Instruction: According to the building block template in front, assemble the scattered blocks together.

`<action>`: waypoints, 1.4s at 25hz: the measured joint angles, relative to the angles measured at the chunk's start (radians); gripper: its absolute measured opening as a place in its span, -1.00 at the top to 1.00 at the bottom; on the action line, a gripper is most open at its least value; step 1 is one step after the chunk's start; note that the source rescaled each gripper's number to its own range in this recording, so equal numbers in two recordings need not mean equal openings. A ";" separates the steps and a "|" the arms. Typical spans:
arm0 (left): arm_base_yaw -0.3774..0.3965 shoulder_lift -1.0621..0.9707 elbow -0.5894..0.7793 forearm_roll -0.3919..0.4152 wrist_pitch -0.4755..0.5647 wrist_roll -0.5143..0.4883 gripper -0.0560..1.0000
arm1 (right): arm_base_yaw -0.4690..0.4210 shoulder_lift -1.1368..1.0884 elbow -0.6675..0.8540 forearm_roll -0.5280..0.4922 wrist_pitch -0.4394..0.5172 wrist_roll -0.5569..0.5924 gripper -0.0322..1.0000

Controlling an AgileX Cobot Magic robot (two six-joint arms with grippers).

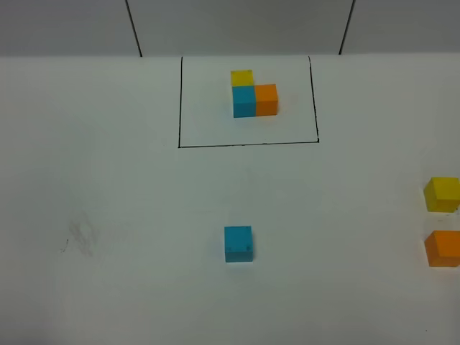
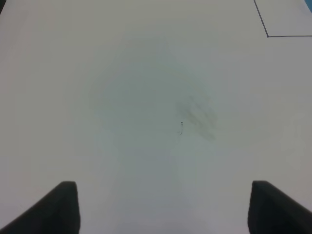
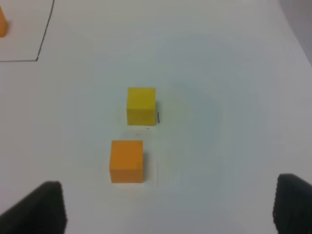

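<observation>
The template [image 1: 253,93] is an L of yellow, sky-blue and orange cubes inside a black drawn rectangle at the back middle. The loose sky-blue cube [image 1: 238,244] sits alone in the table's middle front. The loose yellow cube [image 1: 442,193] and orange cube [image 1: 443,248] sit at the far right edge; both show in the right wrist view, yellow [image 3: 141,106] and orange [image 3: 126,161]. My right gripper [image 3: 170,209] is open, short of the orange cube. My left gripper [image 2: 163,207] is open over bare table. Neither gripper shows in the high view.
A grey smudge [image 1: 80,237] marks the table at the left; it also shows in the left wrist view [image 2: 197,116]. A corner of the black outline [image 2: 267,35] shows there too. The table's back edge meets a grey wall [image 1: 230,25].
</observation>
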 joint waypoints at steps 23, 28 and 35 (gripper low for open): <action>0.000 0.000 0.000 0.000 -0.001 -0.001 -0.23 | 0.000 0.038 0.000 -0.033 0.000 0.027 -0.48; 0.000 0.000 0.000 0.000 -0.001 -0.001 -0.23 | 0.000 0.313 -0.036 -0.039 -0.046 0.084 -0.49; 0.000 0.000 0.000 0.000 -0.001 -0.001 -0.23 | 0.000 0.809 -0.137 -0.041 -0.120 0.095 -0.56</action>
